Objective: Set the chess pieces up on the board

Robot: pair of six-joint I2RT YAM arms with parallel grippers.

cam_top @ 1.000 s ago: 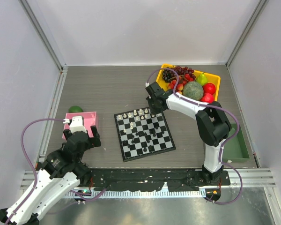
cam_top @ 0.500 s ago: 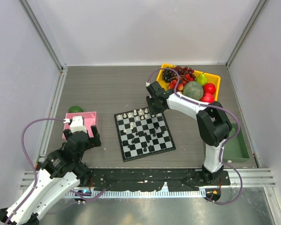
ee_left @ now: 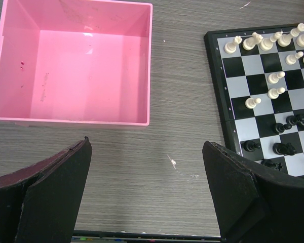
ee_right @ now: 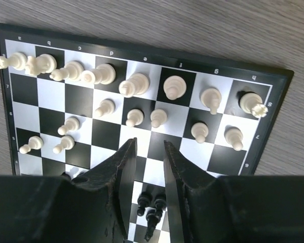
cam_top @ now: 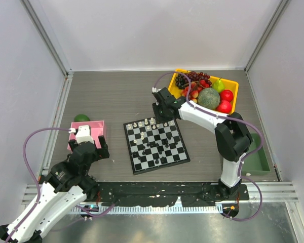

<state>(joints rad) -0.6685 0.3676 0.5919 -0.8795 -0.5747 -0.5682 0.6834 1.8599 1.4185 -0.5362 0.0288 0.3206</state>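
The board (cam_top: 167, 137) lies mid-table. White chess pieces (cam_top: 147, 123) stand in its two far rows, and black chess pieces (cam_top: 152, 147) are scattered toward the near side. My right gripper (cam_top: 160, 115) hovers over the board's far edge. In the right wrist view its jaws (ee_right: 149, 144) stand slightly apart with nothing between them. They sit above the board (ee_right: 86, 121) at the white pieces (ee_right: 134, 83), with a cluster of black pieces (ee_right: 152, 205) farther toward the near side. My left gripper (cam_top: 88, 148) (ee_left: 146, 152) is wide open over bare table, left of the board (ee_left: 243, 66).
A pink tray (cam_top: 100, 124) (ee_left: 76, 71) sits left of the board, with a green lime (cam_top: 81, 118) behind it. A yellow fruit bin (cam_top: 234, 83) stands at the back right. A green tray (cam_top: 259, 158) lies at the right edge.
My right gripper's jaws have parted slightly, and it has shifted left and away along the board's far edge. The left arm has not moved.
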